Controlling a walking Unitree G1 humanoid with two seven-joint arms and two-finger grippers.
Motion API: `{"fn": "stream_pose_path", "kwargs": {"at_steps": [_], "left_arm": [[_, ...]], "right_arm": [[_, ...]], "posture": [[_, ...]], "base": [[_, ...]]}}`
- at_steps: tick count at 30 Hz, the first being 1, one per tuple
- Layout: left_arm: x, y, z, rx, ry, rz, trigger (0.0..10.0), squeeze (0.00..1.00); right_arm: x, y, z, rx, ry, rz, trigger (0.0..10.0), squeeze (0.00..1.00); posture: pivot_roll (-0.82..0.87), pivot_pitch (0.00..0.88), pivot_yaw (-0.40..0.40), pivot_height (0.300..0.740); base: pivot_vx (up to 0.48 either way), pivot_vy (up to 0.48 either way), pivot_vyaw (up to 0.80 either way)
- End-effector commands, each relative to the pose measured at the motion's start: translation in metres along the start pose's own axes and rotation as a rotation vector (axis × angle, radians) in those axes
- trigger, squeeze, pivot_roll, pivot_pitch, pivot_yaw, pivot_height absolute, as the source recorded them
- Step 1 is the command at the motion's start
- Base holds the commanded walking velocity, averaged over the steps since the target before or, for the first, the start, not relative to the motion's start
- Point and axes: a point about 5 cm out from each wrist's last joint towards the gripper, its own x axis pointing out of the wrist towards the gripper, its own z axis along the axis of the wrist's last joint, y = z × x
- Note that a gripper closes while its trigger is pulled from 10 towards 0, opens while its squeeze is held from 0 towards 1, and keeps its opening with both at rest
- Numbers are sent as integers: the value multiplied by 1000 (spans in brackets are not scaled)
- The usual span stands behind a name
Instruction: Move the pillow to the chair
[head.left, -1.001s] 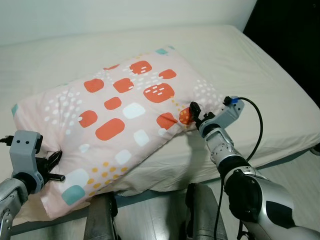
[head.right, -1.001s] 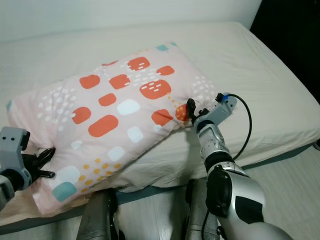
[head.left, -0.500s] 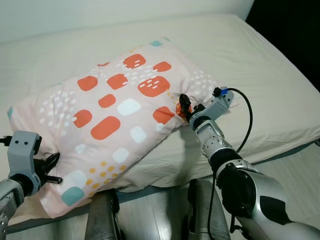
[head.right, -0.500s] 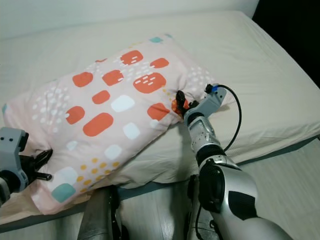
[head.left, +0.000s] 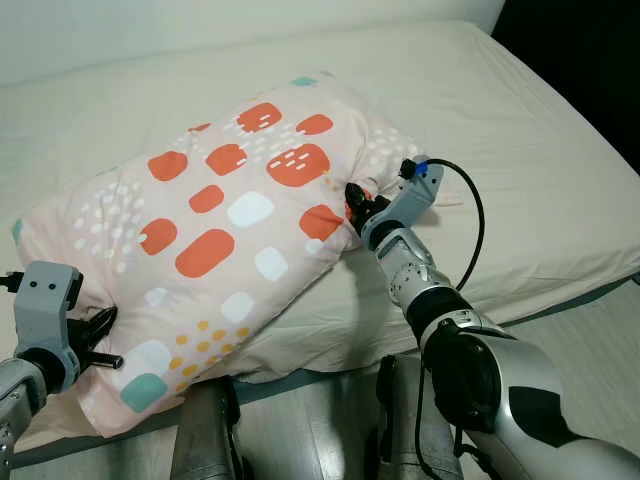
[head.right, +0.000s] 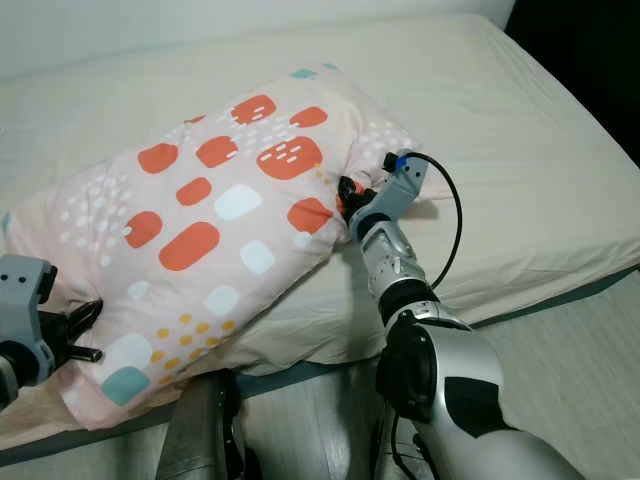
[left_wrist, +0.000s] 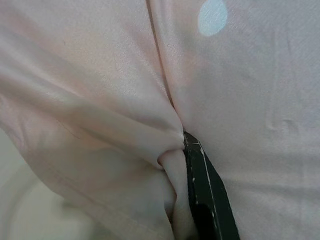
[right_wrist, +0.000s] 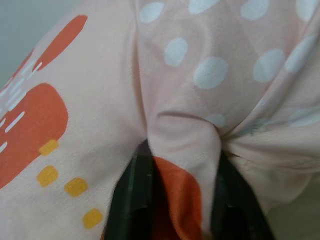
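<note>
Pillow (head.left: 230, 215) on bed (head.left: 520, 130), pinched by both hands.
Left hand (head.left: 100, 335) and right hand (head.left: 357, 205) clamped on fabric folds; fingertips partly buried, no writing readable.

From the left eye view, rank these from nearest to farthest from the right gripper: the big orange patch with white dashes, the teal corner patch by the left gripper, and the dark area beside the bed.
1. Orange patch with white dashes: on the pillow, just left of and beyond the right gripper.
2. Dark area: far right, past the bed.
3. Teal corner patch: near-left pillow corner, beside the left gripper.

Head cameras look down at bed (head.left: 520, 150), wrist cameras against pillow (left_wrist: 100, 100)
</note>
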Motion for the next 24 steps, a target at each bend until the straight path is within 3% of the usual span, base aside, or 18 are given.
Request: {"fn": "stream_pose_path", "kwargs": {"at_steps": [1,7,10,14,15,18,24], "left_arm": [[-1,3,-21,-3,115,13,10000,0],[1,2,-21,-7,114,15,10000,0],[14,-5,-26,-44,95,21,10000,0],[26,-11,-25,-71,65,34,10000,0],[32,-17,-23,-88,35,45,10000,0],[43,-31,-17,-126,-22,58,10000,0],[52,-52,-11,-182,-72,47,10000,0]], "right_arm": [[2,15,-8,-57,49,42,0,0],[1,12,-11,-107,69,14,0,0],[-1,0,-6,-127,57,-7,0,0],[0,-5,3,-121,25,-12,0,0],[0,-5,7,-133,-4,-1,0,0],[-1,-3,13,-168,-51,43,0,0],[-5,2,7,-264,-67,104,0,0]], "posture": [[276,311,13,533],[269,305,12,533],[175,228,-26,533],[134,182,-50,533],[100,128,-71,533],[77,98,-83,533],[52,55,-104,533]], "base": [[0,0,0],[0,0,0],[0,0,0],[0,0,0],[0,0,0],[0,0,0],[0,0,0]]}}
